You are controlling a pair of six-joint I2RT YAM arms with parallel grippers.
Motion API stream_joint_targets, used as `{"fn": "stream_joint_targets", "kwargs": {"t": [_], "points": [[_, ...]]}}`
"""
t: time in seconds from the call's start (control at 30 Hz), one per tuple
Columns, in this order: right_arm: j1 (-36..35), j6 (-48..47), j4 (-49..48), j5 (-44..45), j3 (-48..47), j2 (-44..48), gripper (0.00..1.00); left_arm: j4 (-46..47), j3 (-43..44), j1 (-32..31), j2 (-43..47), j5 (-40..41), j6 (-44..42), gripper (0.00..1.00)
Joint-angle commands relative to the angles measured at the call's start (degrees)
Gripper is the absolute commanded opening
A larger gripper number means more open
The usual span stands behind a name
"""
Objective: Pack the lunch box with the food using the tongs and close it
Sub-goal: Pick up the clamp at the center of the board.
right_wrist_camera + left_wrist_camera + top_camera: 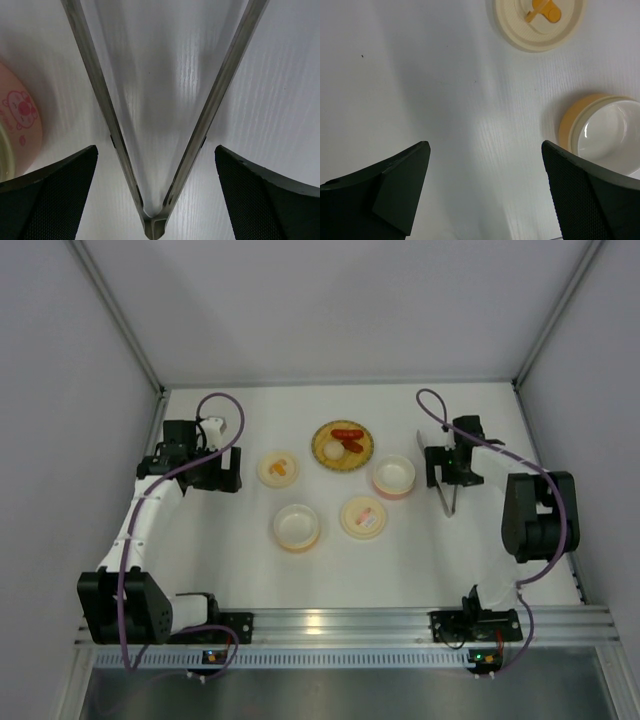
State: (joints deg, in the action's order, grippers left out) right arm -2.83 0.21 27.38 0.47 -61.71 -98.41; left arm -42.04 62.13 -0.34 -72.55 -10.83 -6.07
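White table [200,560] fills the floor of a grey-walled booth, with both arms reaching in from the near edge. At the table's 9 o'clock the left gripper [222,472] hovers over bare surface with its jaws spread wide and nothing between them; in its wrist view both dark fingers [395,195] frame white tabletop. Just to its 3 o'clock lies the orange lid [278,469], flat and round, its orange mark facing up. At that lid's 5 o'clock stands the yellow bowl [296,526], upright and white inside. Toward 12 o'clock of the group sits the plate [322,433], woven and yellowish, carrying the sausages [348,440], glossy red pieces lying close together near its middle. At the plate's 6 o'clock, and at 3 o'clock from the yellow bowl, lies the pink lid [363,517], mark up. At its 1 o'clock stands the pink bowl [394,476], upright. Well apart from the plate, at the pink bowl's 3 o'clock, the tongs [102,100] lie flat on the table, hinge toward 6 o'clock and arms fanning toward 11 and 1. Above them the right gripper [155,150] hangs with jaws spread, one finger outside each arm, not pinching them.
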Motion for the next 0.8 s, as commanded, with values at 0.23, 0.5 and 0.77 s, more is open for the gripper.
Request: {"fn": "stream_joint_targets", "kwargs": {"t": [0.23,0.5,0.77], "points": [[-0.42,2.60,-8.57,4.19,-2.89,-4.51,0.99,1.61,0.27,-0.10,-0.57,0.20,-1.76,0.98],[-0.42,3.75,-10.68,3.49,-3.94,-7.32,0.99,1.79,0.45,-0.01,-1.54,0.46,-1.76,0.98],[-0.42,3.84,-10.50,2.52,-3.59,-8.03,0.97,1.70,0.80,-0.10,-1.71,0.63,-1.76,0.98]]}}
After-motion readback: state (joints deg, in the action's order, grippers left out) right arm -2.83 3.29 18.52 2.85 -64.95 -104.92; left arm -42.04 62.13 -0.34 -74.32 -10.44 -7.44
